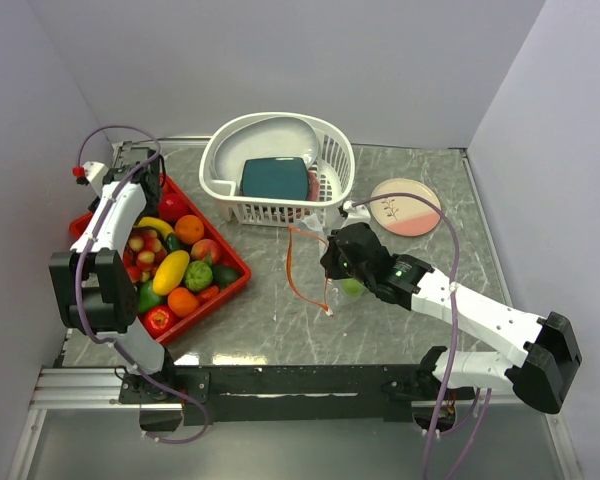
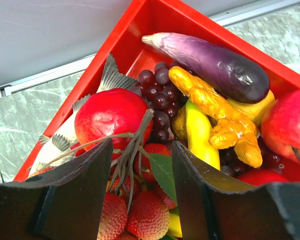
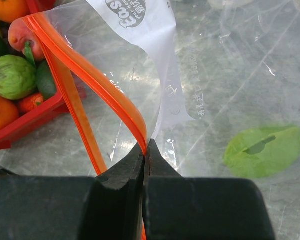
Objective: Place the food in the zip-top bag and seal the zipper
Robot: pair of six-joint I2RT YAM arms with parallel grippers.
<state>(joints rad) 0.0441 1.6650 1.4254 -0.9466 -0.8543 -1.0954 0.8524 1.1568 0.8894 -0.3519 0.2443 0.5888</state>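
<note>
1. Okay, right gripper (image 3: 146, 147): jaws fully closed, pinching the zipper (image 3: 90, 75) of the zip-top bag (image 3: 205, 75) at one spot. The bag mouth is held up off the counter and the clear film sags below it.
2. The bag is near the middle of the counter, slightly toward the right edge, just in front of the white basket (image 1: 220, 150).
3. The zipper is not sealed. Its two orange strips run apart and the mouth gapes toward the left edge.
4. One green piece (image 3: 264, 150) shows through the film, inside the bag, low against the counter.
5. Left gripper (image 2: 140, 150): jaws part open, clamping nothing, hanging over the far end of the red tray (image 2: 140, 20). Lychee stems lie under the gap; cannot tell if they touch.
6. The food (image 1: 170, 270) is piled in the tray along the left edge: eggplant (image 2: 215, 65), grape bunch (image 2: 157, 95), red apple (image 2: 110, 117), plus oranges and green bits.
7. The basket is at the far edge with a teal slab (image 1: 275, 178) inside it. The pink plate (image 1: 405, 207) is near the far right corner.
</note>
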